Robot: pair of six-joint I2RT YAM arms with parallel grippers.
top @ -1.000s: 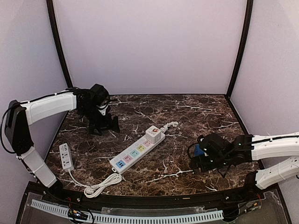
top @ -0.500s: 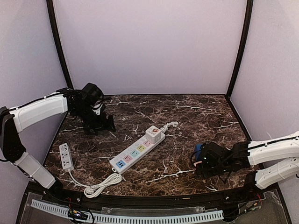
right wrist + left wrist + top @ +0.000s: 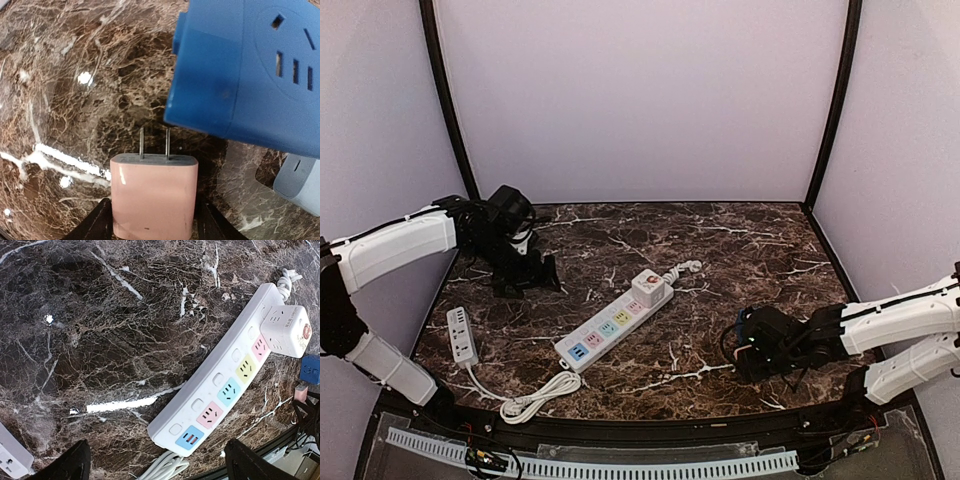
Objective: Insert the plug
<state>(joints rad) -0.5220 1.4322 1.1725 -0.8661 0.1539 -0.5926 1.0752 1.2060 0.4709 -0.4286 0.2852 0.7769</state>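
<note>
A pink plug (image 3: 152, 195) lies on the marble table with its two prongs pointing away from me. My right gripper (image 3: 152, 220) is closing on it, one finger at each side. In the top view this gripper (image 3: 748, 355) sits low at the right front. A blue cube adapter (image 3: 250, 70) rests just beyond the prongs. The white power strip (image 3: 613, 320) with coloured sockets lies diagonally mid-table, also shown in the left wrist view (image 3: 220, 390). My left gripper (image 3: 525, 278) hovers open at the far left, and in its wrist view (image 3: 160, 465) nothing is between its fingers.
A white cube adapter (image 3: 648, 286) is plugged into the far end of the strip. A small white strip (image 3: 461, 333) lies at the left front, with a coiled white cable (image 3: 535, 395) beside it. Purple walls close in the back and both sides.
My right gripper's jaws are closing in from wide open onto the pink plug. The left arm has drawn back to the left and down, still open.
</note>
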